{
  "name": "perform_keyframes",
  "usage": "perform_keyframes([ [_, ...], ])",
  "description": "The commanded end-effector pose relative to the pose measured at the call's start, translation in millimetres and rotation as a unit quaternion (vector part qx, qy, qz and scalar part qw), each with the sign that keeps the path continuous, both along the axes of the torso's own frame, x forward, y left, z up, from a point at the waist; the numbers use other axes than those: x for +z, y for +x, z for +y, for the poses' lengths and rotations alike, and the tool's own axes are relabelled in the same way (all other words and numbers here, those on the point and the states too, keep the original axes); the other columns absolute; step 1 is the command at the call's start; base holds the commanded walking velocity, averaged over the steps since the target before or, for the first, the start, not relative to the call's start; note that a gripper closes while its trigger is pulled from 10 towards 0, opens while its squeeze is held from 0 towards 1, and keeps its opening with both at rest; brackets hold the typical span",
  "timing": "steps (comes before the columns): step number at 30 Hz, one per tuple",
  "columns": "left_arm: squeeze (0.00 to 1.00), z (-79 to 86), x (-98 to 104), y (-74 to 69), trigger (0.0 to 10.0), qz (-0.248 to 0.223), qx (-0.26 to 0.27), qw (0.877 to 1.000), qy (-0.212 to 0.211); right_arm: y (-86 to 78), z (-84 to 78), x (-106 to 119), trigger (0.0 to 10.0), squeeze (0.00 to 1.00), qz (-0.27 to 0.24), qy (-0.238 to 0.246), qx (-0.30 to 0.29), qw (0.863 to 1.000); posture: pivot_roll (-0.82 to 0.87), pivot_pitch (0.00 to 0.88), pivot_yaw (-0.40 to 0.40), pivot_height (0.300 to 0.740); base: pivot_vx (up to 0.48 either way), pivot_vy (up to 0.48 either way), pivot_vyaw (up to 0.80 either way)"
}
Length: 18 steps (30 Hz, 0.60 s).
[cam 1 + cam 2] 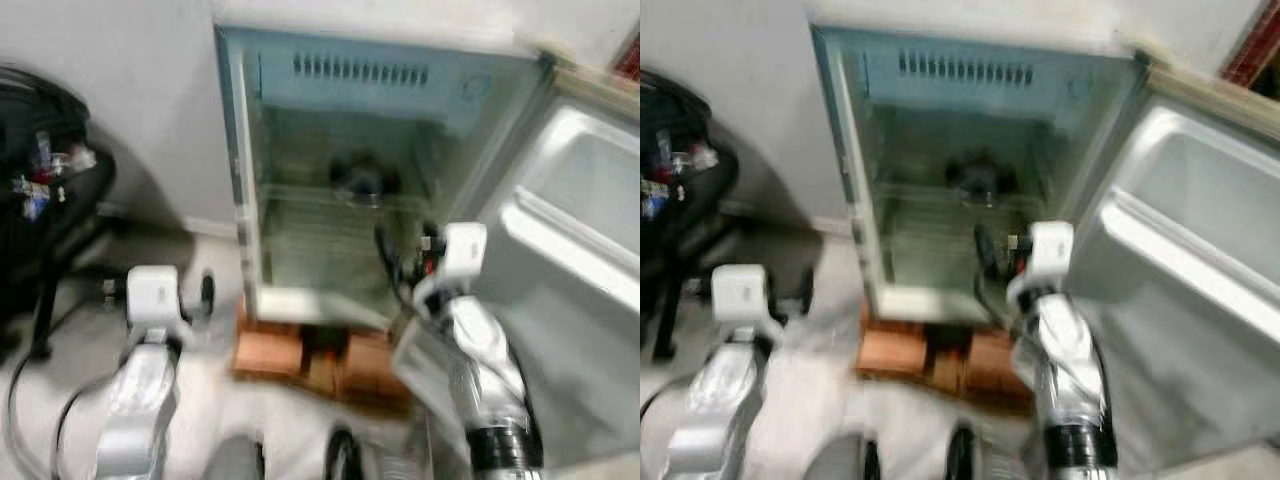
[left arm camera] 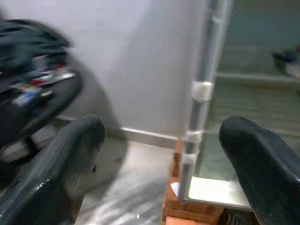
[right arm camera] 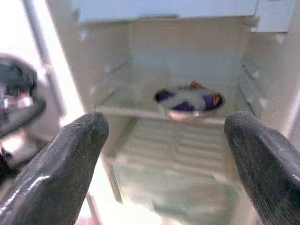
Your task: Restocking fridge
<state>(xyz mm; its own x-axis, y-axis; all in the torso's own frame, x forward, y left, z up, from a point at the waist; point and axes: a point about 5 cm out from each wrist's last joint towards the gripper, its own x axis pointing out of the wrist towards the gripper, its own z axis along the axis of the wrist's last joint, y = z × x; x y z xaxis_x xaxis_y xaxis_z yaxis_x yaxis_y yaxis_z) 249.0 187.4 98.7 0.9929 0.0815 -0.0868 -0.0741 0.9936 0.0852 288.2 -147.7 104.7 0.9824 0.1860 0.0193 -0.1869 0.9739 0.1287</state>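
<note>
A small fridge (image 1: 250, 150) stands open against the wall, its door (image 1: 570, 260) swung to the right. On its middle shelf sits a round bowl (image 3: 188, 101) of dark blue and white items, also seen as a dark blur (image 1: 360, 178). My right gripper (image 3: 164, 140) is open and empty just in front of the fridge's opening, at the lower shelf's height. My left gripper (image 2: 164, 145) is open and empty too, low beside the fridge's left edge (image 2: 199, 93), near the wall.
The fridge rests on reddish bricks (image 1: 268, 352) on a pale floor. A dark chair (image 1: 50, 190) holding cluttered small items is at the left. The open door's inner shelves (image 1: 1200, 250) crowd the right side.
</note>
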Motion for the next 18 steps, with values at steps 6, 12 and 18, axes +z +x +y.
perform_keyframes([
  [6,0.0,6.4,-12.8,-4.6,10.0,0.024,0.011,1.0,0.008,1.1,-3.9,-5.2,10.0,0.0,0.015,-0.027,-0.014,0.999,0.13,0.066,-0.074,0.74,-0.426,0.0,0.0],
  [12,0.0,4.3,-15.5,0.6,10.0,0.02,0.001,1.0,0.01,1.1,-4.5,-8.0,10.0,0.0,0.019,-0.021,-0.03,0.999,0.13,0.055,-0.091,0.74,-0.187,0.0,0.0],
  [18,0.0,-1.5,-16.3,2.1,10.0,0.02,-0.02,1.0,0.003,1.0,-9.0,-9.2,10.0,0.0,0.019,-0.018,-0.043,0.999,0.13,0.049,-0.085,0.74,0.0,0.0,0.0],
])
